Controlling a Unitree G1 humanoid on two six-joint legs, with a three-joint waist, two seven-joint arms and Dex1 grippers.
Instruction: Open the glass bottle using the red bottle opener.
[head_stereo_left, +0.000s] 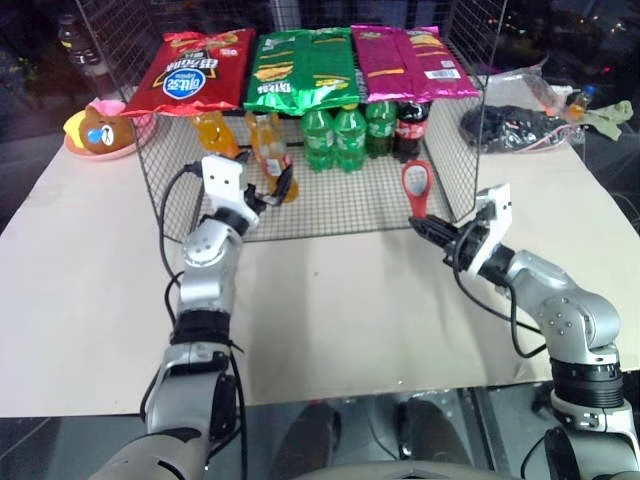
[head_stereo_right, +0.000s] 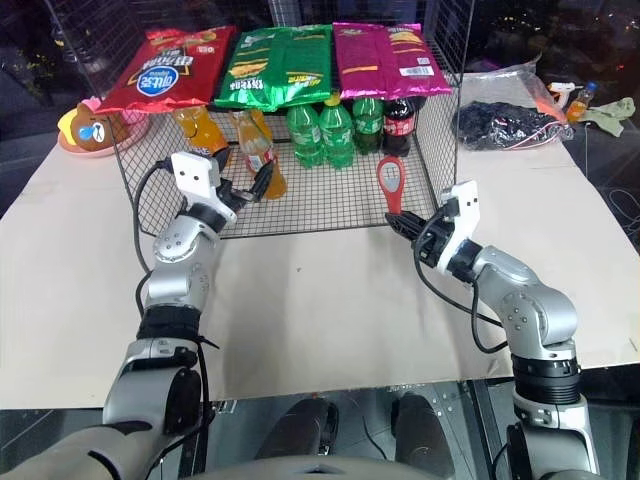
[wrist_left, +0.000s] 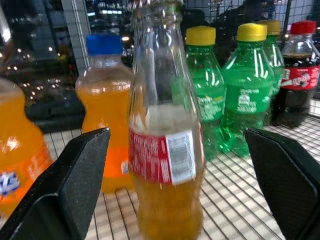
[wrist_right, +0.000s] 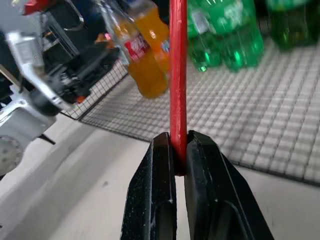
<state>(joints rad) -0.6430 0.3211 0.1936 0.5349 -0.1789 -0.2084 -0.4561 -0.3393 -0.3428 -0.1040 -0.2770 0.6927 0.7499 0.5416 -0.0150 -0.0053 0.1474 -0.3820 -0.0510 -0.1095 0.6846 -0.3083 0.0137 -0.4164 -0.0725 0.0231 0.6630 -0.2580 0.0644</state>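
Note:
The glass bottle (wrist_left: 165, 150) of orange drink, with a red label, stands upright on the mesh floor of a wire cage (head_stereo_left: 340, 205). My left gripper (head_stereo_left: 283, 183) is open, level with the bottle's lower half. One finger (wrist_left: 75, 185) lies on each side of the bottle and neither touches the glass. The bottle's cap is cut off at the edge of the left wrist view. My right gripper (head_stereo_left: 425, 228) is shut on the handle of the red bottle opener (head_stereo_left: 416, 185). The opener stands upright with its loop head up, at the cage's front right, well apart from the bottle (head_stereo_left: 268, 148).
Orange plastic bottles (head_stereo_left: 215, 135), green bottles (head_stereo_left: 335, 140) and a cola bottle (head_stereo_left: 412, 125) stand behind the glass one. Chip bags (head_stereo_left: 305, 68) lie on the cage roof. A plush toy on a pink plate (head_stereo_left: 100, 130) sits far left, a black bag (head_stereo_left: 510, 128) far right.

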